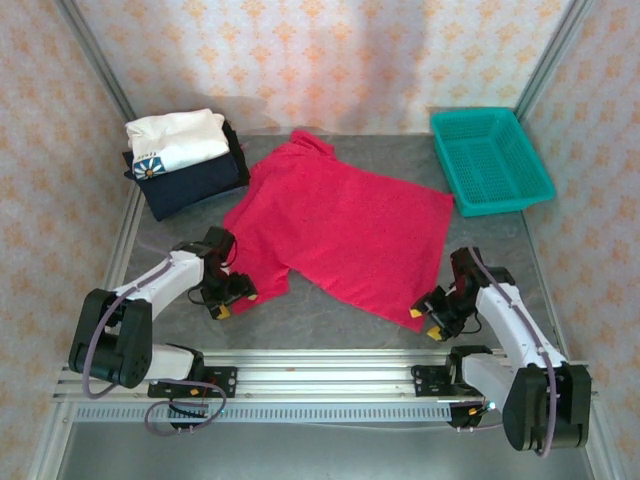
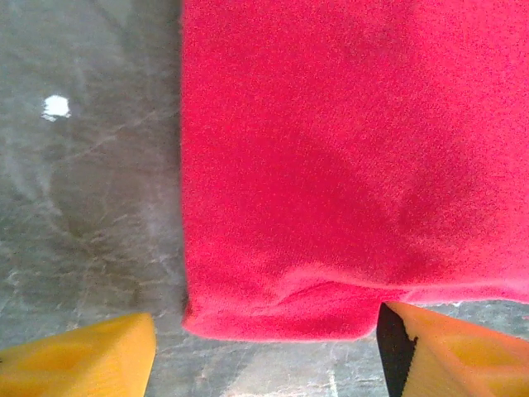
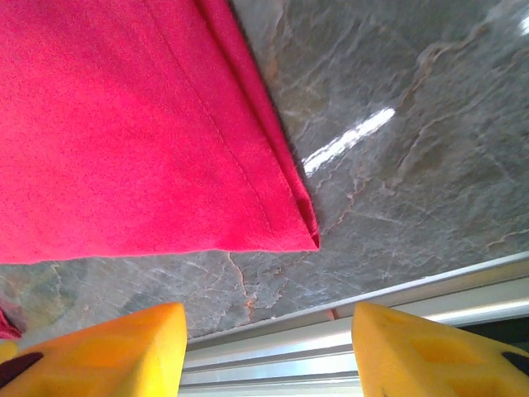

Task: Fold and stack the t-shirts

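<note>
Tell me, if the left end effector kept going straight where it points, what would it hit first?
Probably the red t-shirt: its sleeve edge lies just ahead of the left end effector, between its open yellow fingertips. Depth is unclear, so it might touch the grey table beneath first.

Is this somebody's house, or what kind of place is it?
Probably a robot practice booth, not a home: left arm and right arm bolted to a metal rail, a grey tabletop, patterned wall panels.

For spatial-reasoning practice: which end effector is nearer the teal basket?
Right. The right end effector is at the red t-shirt's hem corner, on the basket's side; the left end effector is across the shirt, by its sleeve.
</note>
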